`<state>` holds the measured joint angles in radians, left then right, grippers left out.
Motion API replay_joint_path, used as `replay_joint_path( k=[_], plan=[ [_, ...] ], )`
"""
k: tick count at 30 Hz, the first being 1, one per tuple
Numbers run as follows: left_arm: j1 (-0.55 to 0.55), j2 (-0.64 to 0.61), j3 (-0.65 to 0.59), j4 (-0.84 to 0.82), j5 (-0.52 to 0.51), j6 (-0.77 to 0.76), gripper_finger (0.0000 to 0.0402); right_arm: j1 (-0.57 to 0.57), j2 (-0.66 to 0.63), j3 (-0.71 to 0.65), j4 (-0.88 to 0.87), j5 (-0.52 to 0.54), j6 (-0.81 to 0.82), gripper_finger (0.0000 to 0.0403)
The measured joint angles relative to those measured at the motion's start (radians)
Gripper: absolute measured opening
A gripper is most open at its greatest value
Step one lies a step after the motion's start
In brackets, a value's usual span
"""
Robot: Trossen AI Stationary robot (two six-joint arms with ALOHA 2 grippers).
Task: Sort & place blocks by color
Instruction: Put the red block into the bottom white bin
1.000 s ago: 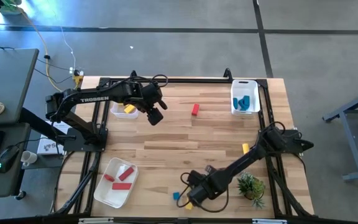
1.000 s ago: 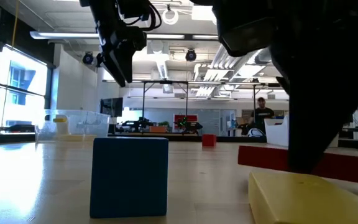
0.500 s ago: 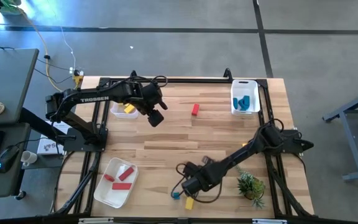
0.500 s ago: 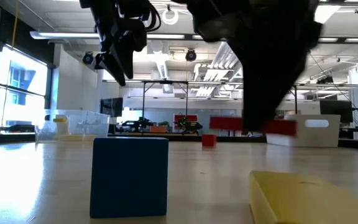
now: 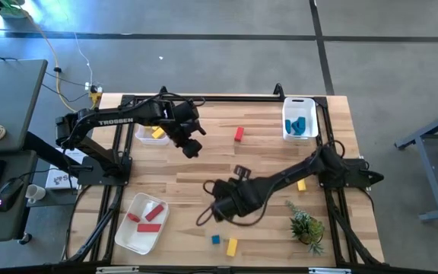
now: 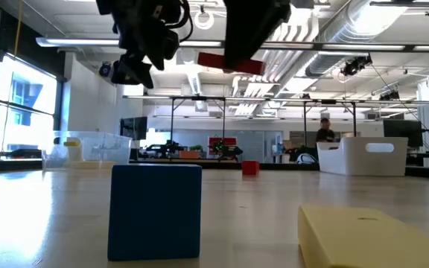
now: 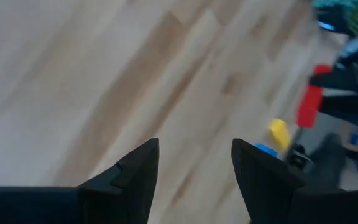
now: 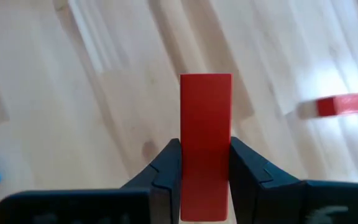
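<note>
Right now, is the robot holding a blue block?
No, the right gripper is shut on a red block, clamped between its two dark fingers above the wooden table.

Red bar (image 8: 206, 143) between dark fingers (image 8: 248, 174) of right gripper (image 5: 207, 211). Red block (image 5: 239, 134) on pale wood-grain table (image 5: 265, 164), far of centre. Blue cube (image 5: 216, 240) and yellow bar (image 5: 232, 246) at near edge; yellow block (image 5: 301, 183) toward right. White tray (image 5: 141, 223) near left with red blocks (image 5: 150, 215); white bin (image 5: 299, 119) far right with blue blocks (image 5: 298, 125); clear bin (image 5: 150, 134) far left with yellow block (image 5: 158, 132). Green plant (image 5: 306, 227) near right. Black arms, white lettering on left arm (image 5: 116, 120); left gripper (image 5: 192, 148) black. Grey floor (image 5: 204, 46) beyond.
</note>
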<state>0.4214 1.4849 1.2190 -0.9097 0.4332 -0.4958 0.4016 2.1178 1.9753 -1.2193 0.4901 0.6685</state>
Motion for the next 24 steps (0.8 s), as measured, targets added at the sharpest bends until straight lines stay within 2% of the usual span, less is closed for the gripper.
replay_joint_path(
  k=[5, 12, 18, 24],
  plan=[
    [-0.026, 0.000, 0.000, 0.003, 0.071, 0.000, 0.0188, -0.037, 0.000, 0.020, 0.003, 0.003, -0.096, 0.0069],
    [-0.076, 0.000, 0.000, 0.067, 0.083, -0.020, 0.0188, -0.076, 0.000, 0.022, 0.012, 0.005, -0.232, 0.0069],
    [-0.097, 0.000, 0.000, 0.153, 0.175, -0.061, 0.0188, -0.097, 0.000, 0.022, 0.044, 0.026, -0.376, 0.0069],
    [-0.103, 0.000, 0.000, 0.175, 0.179, -0.098, 0.0188, -0.110, 0.001, 0.038, 0.092, 0.038, -0.443, 0.0069]
  ],
)
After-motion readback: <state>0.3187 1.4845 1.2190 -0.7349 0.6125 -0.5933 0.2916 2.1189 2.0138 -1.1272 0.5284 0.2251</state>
